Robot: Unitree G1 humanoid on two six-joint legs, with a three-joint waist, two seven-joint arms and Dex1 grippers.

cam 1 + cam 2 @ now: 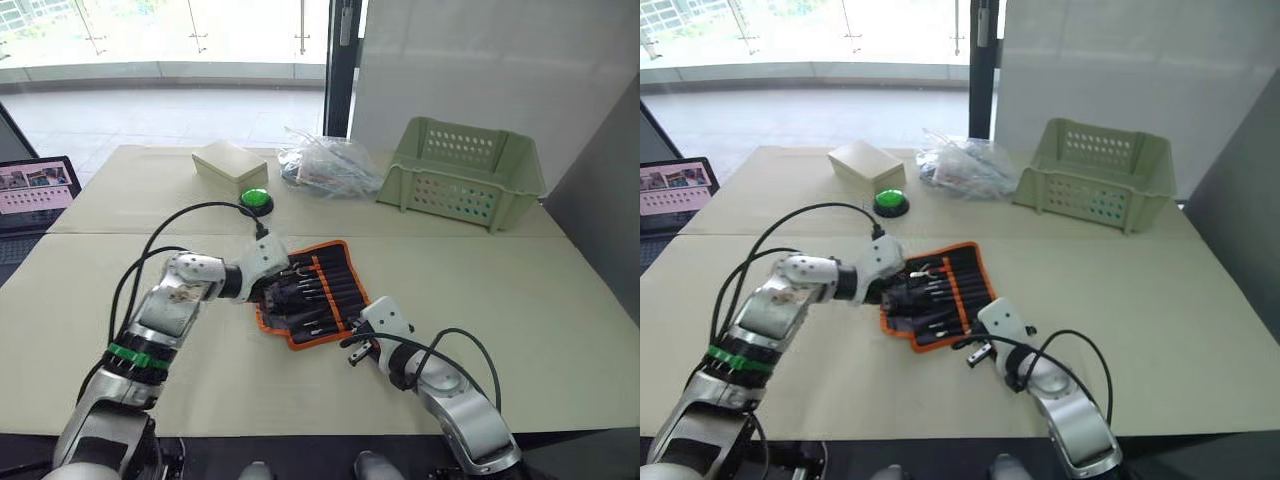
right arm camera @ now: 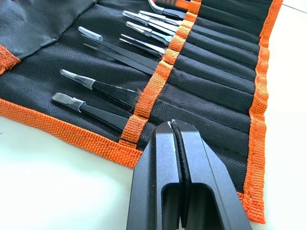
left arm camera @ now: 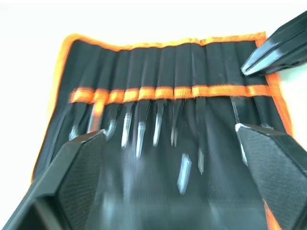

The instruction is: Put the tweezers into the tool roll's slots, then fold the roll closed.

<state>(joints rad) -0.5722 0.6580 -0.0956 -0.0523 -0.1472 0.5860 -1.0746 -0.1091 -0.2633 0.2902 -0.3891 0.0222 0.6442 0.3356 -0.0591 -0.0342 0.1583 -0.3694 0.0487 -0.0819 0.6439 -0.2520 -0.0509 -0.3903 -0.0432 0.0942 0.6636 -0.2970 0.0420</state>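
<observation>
You have the tool roll [image 1: 318,292] lying open and flat on the table [image 1: 520,290], with the tweezers [image 2: 103,91] seated in the slots [image 2: 211,81] along the orange strip, tips pointing out. Your left gripper [image 3: 172,163] hovers over the roll's left part with fingers spread wide, gripping nothing. Your right gripper [image 2: 176,132] rests at the roll's near right edge, fingers pressed together and empty.

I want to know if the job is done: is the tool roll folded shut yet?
No, the tool roll lies open and flat, with the tweezers sitting in the slots in plain sight.
</observation>
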